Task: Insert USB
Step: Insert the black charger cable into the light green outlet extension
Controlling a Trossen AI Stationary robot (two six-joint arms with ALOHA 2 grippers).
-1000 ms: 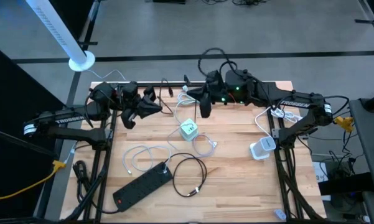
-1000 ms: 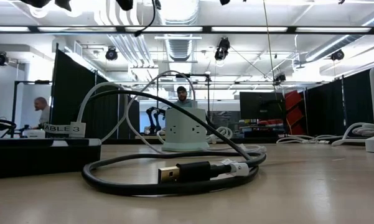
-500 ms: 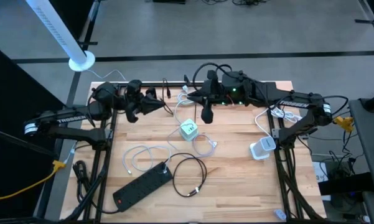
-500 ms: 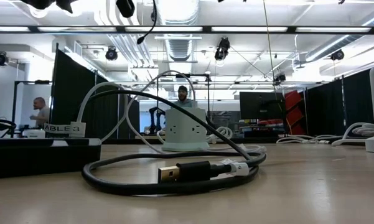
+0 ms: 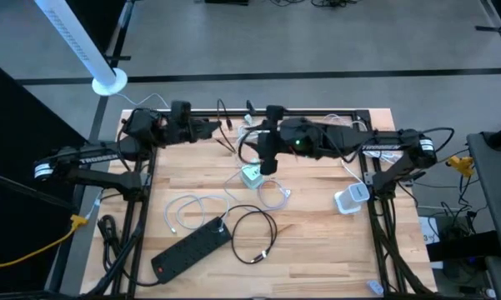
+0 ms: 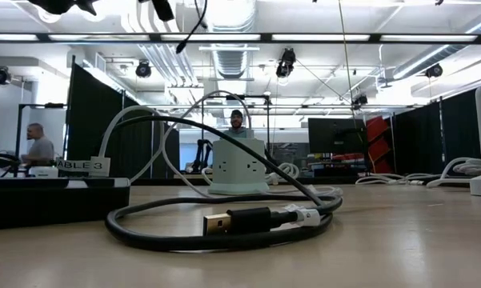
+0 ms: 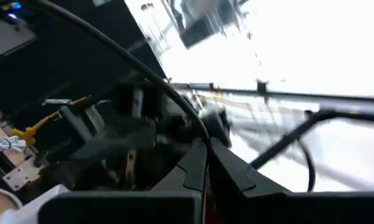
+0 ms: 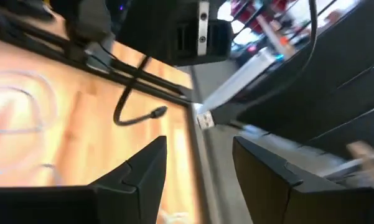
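Note:
A black cable [image 5: 254,237] lies coiled near the table's middle, its gold USB plug [image 6: 218,224] flat on the wood. Beyond it stands a white cube charger [image 5: 252,175], also in the low view [image 6: 238,166]. My right gripper [image 5: 267,162] hangs just beyond the cube's far side. It is open in the right wrist view [image 8: 199,162], with nothing between its fingers. My left gripper [image 5: 212,129] is shut [image 7: 205,168] above the far left of the table, pointing toward the right arm. A black cable [image 7: 143,68] runs up to its fingertips. My left gripper's shut fingertips [image 7: 202,158] meet the line of a black cable in the left wrist view. Whether they touch it I cannot tell.
A black power strip [image 5: 192,248] lies near the front left, beside a loose white cable [image 5: 183,212]. A second white charger [image 5: 350,200] sits at the right edge. Another black cable end [image 8: 155,112] hangs in the air. People stand in the room behind.
My right gripper has moved toward the table's left and near edges, opening partway. My left gripper has swung toward the far edge and a little to the right. Nothing on the table has moved.

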